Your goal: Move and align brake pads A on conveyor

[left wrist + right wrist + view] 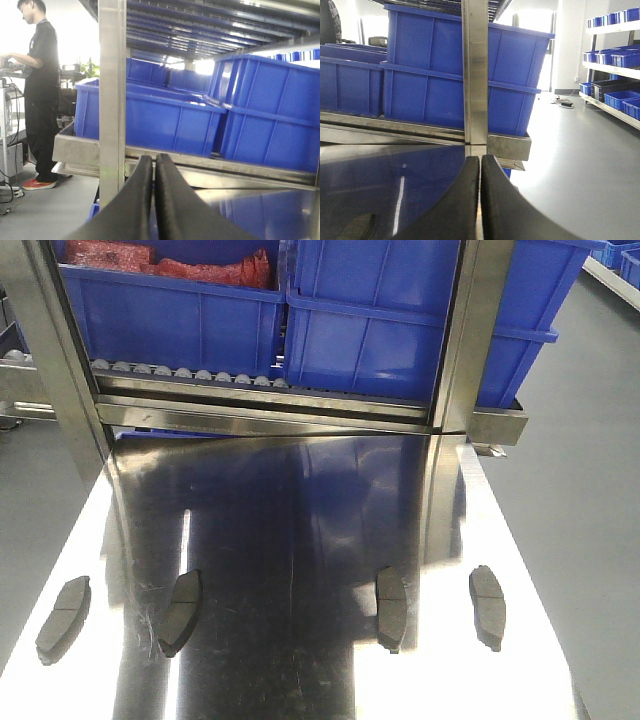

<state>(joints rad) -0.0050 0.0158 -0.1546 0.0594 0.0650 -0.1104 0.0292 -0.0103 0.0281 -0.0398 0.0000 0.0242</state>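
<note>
Several dark grey brake pads lie in a row across the near part of the shiny steel conveyor (300,540): one at the far left (63,618), one left of centre (181,612), one right of centre (391,608) and one at the right (488,606). Neither gripper shows in the front view. My left gripper (154,159) is shut with nothing between its black fingers, pointing at the rack. My right gripper (480,159) is also shut and empty, facing a steel upright.
Blue plastic bins (370,330) sit on a steel rack behind the conveyor, with steel uprights (470,340) at both sides. A person (40,90) stands to the left of the rack. Shelves with bins (615,75) line the grey floor at the right.
</note>
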